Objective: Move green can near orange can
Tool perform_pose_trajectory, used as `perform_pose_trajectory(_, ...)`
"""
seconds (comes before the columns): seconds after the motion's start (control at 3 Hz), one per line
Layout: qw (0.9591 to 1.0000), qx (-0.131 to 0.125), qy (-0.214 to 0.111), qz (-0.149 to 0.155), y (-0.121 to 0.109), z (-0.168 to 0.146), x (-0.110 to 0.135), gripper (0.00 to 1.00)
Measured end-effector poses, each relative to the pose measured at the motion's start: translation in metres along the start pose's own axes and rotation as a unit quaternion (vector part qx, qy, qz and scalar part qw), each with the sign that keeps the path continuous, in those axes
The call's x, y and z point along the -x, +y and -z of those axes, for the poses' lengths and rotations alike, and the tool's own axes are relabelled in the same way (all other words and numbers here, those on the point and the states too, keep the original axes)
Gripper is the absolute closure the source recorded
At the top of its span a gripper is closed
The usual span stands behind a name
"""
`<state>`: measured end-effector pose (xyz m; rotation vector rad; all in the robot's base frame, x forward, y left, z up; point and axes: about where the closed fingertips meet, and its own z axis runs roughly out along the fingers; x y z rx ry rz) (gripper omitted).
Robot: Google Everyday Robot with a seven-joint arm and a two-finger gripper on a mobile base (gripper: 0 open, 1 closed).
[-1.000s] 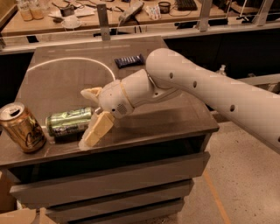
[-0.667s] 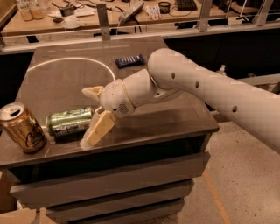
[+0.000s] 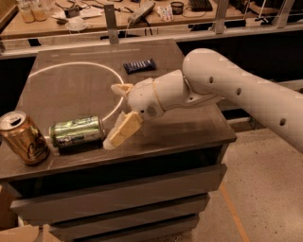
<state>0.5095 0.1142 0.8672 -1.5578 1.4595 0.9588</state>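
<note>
Looks basically done: green can (image 3: 76, 132) lies just beside the orange can (image 3: 23, 138), gripper (image 3: 120, 112) right by it, jaws open, only needs to back away without rolling it.

Right edge cuts off the arm (image 3: 246, 90); gripper (image 3: 111, 116) just beside green can (image 3: 75, 132), contact unclear; bench clutter (image 3: 75, 12) too small to identify.

Your end effector (image 3: 110, 116) has drawn back right and slightly farther off; its near finger (image 3: 124, 132) now sits just beside the green can (image 3: 77, 132).
</note>
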Motion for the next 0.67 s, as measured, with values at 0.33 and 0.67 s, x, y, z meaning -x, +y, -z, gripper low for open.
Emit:
perform_pose_trajectory(0.33, 0.9955, -0.09, 0.026, -0.008, -0.0237, 0.0594, -0.0113, 0.0)
perform_pose_trajectory(0.67, 0.9941, -0.104, 0.029, -0.009, -0.0268, 0.0689, -0.0132, 0.0)
